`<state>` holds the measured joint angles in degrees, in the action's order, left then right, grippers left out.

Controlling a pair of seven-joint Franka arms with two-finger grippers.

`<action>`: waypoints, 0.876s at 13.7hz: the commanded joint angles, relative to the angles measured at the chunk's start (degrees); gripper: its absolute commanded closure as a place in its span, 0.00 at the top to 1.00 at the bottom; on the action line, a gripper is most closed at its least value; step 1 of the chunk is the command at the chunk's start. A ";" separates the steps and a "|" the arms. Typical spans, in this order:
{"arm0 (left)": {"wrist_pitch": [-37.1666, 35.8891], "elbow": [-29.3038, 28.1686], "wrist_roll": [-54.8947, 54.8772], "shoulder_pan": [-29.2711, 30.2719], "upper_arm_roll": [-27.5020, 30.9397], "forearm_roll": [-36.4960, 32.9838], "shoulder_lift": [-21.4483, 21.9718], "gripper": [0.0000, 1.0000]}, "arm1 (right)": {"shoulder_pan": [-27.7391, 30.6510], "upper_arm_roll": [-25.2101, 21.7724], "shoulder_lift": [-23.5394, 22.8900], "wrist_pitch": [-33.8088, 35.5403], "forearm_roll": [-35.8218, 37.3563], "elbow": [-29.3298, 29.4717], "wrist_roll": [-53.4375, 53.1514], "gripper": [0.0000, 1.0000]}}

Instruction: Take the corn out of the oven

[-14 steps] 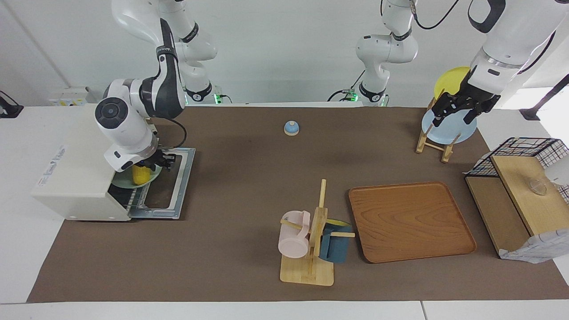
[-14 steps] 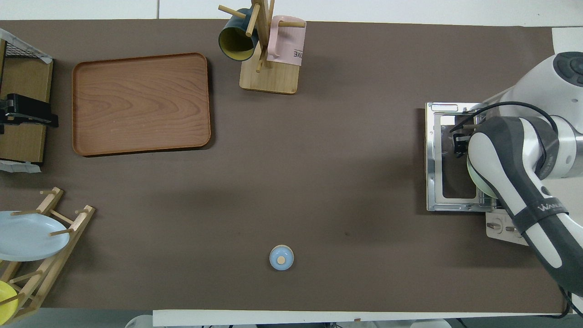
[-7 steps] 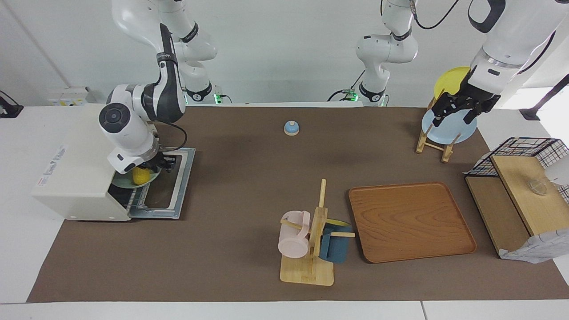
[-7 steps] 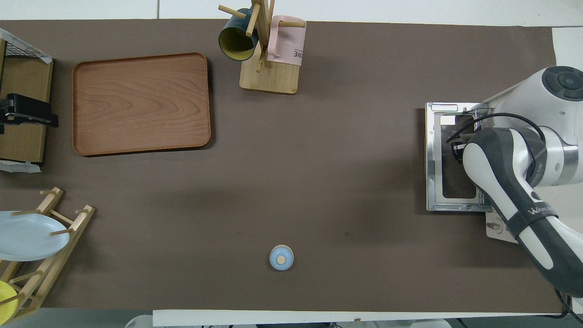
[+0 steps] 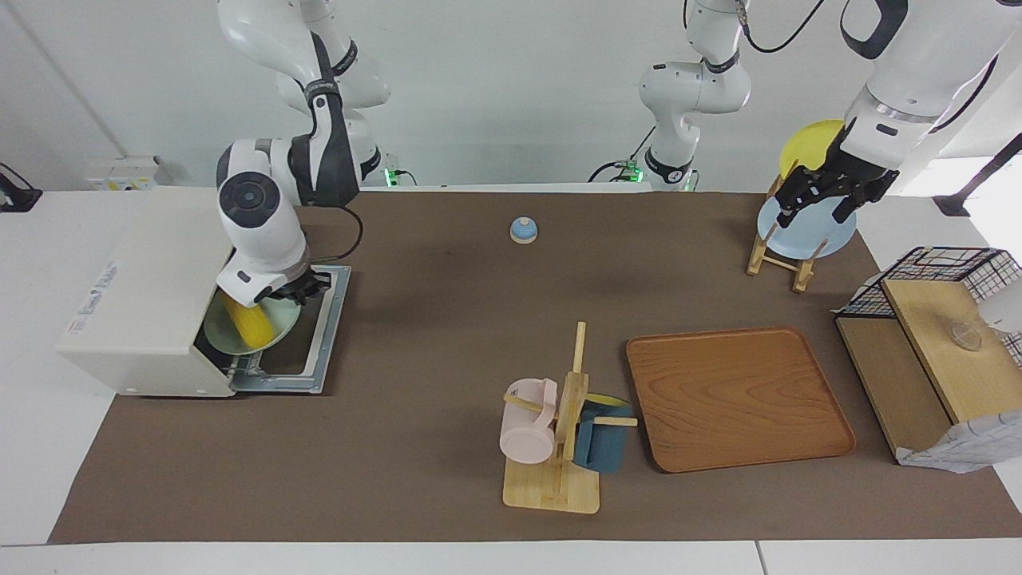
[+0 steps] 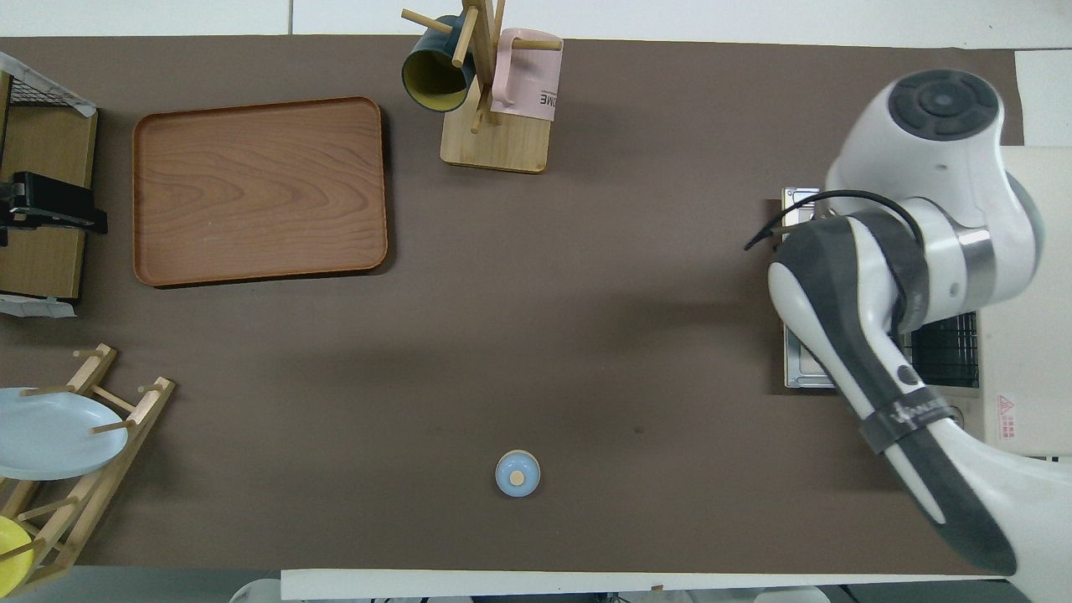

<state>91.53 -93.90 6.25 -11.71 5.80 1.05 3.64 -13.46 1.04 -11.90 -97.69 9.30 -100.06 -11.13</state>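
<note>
Meanwhile, right gripper (image 5: 299, 289) grips a green plate (image 5: 275, 329) bearing the corn (image 5: 244, 323) at the oven (image 5: 148, 299) mouth; left gripper (image 5: 822, 192), fingers apart, hovers near the dish rack (image 5: 778, 247).

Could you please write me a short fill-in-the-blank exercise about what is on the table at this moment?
1. The corn lies on a pale green ____ at the mouth of the oven.
2. The oven's door is ____.
3. The right gripper is over the oven's ____.
4. The left gripper hangs near the light blue plate standing in the wooden ____.

Missing words: plate; open; door; rack
</note>
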 commanded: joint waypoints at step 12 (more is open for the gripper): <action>-0.04 -0.85 -0.27 0.19 0.00 -0.61 0.93 1.00 | -25.83 5.38 -35.13 -12.76 -7.54 37.85 -49.33 0.68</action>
<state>91.53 -93.90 6.25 -11.70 5.80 1.05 3.64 -40.86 5.51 -47.21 -107.14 3.29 -61.63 -58.86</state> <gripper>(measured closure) 0.000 0.916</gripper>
